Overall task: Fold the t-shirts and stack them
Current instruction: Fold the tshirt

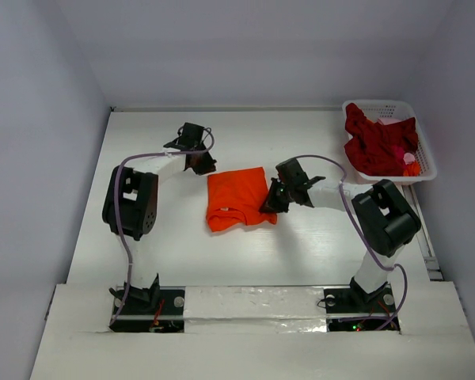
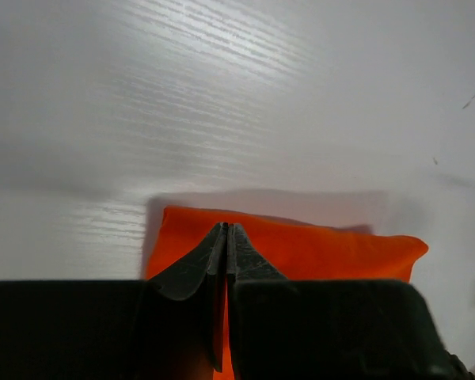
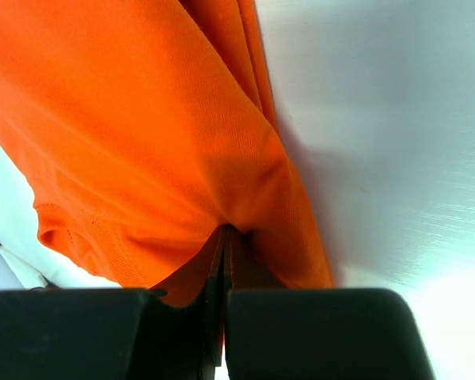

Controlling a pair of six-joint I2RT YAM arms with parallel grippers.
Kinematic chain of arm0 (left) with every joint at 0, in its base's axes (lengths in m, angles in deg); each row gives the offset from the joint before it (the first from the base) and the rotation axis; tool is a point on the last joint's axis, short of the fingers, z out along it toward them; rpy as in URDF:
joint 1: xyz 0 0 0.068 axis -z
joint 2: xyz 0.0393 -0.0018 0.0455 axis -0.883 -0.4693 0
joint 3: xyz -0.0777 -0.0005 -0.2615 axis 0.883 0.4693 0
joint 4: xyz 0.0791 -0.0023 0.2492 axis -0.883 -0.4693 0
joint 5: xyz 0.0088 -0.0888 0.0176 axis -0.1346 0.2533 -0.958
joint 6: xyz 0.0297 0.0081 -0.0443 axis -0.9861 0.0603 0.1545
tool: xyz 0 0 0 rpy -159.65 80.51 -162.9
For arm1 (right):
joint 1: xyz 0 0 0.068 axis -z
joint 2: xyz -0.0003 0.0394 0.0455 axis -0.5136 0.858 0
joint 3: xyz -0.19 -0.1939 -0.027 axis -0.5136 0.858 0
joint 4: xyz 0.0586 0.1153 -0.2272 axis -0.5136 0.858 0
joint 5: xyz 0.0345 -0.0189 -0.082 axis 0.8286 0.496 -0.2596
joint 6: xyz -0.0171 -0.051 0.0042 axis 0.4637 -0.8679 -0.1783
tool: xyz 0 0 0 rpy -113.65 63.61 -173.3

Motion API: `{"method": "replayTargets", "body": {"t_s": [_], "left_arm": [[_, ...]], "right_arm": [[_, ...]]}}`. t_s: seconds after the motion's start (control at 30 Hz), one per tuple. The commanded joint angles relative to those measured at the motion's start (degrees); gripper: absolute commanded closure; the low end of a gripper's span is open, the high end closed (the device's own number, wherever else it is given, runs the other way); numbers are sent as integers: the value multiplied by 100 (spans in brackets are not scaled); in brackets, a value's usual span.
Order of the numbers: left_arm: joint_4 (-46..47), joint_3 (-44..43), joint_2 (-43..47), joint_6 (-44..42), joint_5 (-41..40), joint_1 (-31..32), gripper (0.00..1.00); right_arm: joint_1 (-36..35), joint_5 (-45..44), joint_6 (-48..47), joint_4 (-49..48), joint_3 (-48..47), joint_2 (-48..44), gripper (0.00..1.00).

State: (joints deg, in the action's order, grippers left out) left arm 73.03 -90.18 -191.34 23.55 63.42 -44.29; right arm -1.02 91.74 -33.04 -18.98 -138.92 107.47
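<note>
A bright orange t-shirt [image 1: 237,198] lies folded into a rough rectangle at the table's middle. My left gripper [image 1: 201,165] is at its far left corner. In the left wrist view its jaws [image 2: 226,228] are shut, tips low over the flat orange t-shirt [image 2: 324,249], with no cloth visibly pinched. My right gripper [image 1: 269,201] is at the shirt's right edge. In the right wrist view it [image 3: 226,230] is shut on the orange t-shirt [image 3: 142,119], whose cloth puckers at the tips. Dark crimson t-shirts [image 1: 374,142] are heaped in the basket.
The white lattice basket [image 1: 380,104] stands at the back right corner, near the right wall. A small pink and orange thing [image 1: 411,163] shows among the crimson cloth. White walls close the table on the left, back and right.
</note>
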Motion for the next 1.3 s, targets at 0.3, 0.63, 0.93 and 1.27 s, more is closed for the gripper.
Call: {"method": "replayTargets", "body": {"t_s": [0.3,0.63,0.93,1.27], "left_arm": [[-128,-113,-445,-157,374,127,100],[-251,-508,-893,-236,101,127,100],[-418,-1177,-1526,-298,206,74,100],[-576,-1335,-1527,-447,57,-250,100]], "right_arm": [[90,-623,-246,700,-131,141,100],[90,-684,-255,708,-96,123,100],[90,-711,-220,647,-61,184,100],[142,-755,-176,603,-210,395,100]]}}
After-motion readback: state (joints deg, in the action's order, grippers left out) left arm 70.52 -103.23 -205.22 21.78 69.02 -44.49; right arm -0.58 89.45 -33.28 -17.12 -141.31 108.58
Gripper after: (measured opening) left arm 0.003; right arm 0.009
